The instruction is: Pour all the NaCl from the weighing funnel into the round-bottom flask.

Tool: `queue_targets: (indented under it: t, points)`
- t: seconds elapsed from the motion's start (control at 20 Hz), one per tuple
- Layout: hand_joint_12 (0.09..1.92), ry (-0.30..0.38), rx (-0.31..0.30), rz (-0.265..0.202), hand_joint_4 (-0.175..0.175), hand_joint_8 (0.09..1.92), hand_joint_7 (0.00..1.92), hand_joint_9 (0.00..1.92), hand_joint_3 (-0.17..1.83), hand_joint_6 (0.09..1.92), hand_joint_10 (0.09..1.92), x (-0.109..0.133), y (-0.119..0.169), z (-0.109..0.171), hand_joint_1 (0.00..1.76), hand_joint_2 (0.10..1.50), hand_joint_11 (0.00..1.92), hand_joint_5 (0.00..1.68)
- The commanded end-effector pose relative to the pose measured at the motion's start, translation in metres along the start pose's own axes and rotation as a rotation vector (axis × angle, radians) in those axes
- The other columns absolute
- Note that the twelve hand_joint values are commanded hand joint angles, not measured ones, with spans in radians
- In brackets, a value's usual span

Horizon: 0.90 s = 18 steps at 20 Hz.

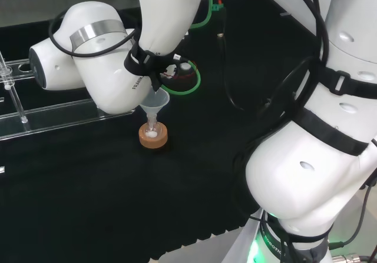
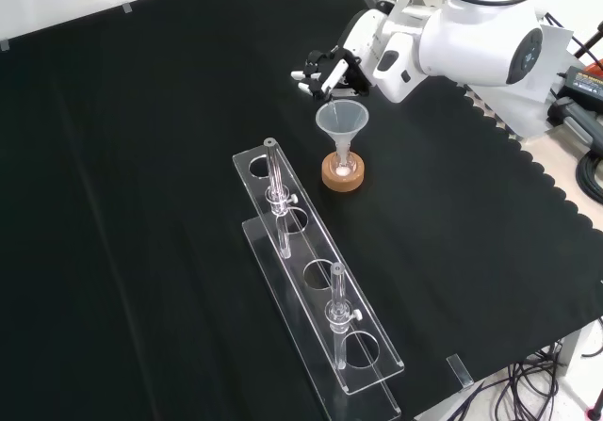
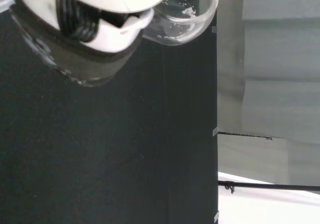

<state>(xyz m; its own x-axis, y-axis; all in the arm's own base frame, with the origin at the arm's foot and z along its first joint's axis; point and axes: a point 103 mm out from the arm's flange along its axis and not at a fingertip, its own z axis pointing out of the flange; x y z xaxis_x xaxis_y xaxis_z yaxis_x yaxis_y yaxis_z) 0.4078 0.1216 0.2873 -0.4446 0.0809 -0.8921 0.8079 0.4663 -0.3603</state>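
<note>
A small round-bottom flask (image 2: 343,165) stands on a cork ring (image 2: 343,178) near the middle of the cloth, with a clear plastic funnel (image 2: 341,120) in its neck. White powder lies in the flask (image 1: 152,134), which rests on its cork ring (image 1: 154,139) below the funnel (image 1: 155,100). The hand (image 2: 328,71) hovers just above the funnel's rim. In the wrist view, the hand's fingers (image 3: 107,31) are curled on a clear glass weighing funnel (image 3: 186,14) that is tilted and has a few white grains clinging inside.
A clear acrylic rack (image 2: 316,284) with two glass tubes stands in front of the flask in the front view and lies at the left (image 1: 41,115) in the head view. A green cable loop (image 1: 189,85) lies behind the flask. The arm's white links (image 1: 318,127) stand at the right.
</note>
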Motion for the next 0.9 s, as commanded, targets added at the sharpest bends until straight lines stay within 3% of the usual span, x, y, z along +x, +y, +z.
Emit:
queue_targets:
  t: [0.05,0.9]
  points:
    - [1.50,-0.021,-0.005,0.004,0.175,0.09,1.76,1.14,0.58,0.32,0.15,-0.003,0.000,-0.003,1.13,0.65,0.11,1.44]
    - [1.50,-0.083,0.006,0.007,0.175,0.09,1.76,1.14,0.59,0.34,0.15,0.001,-0.010,-0.020,1.13,0.65,0.11,1.43]
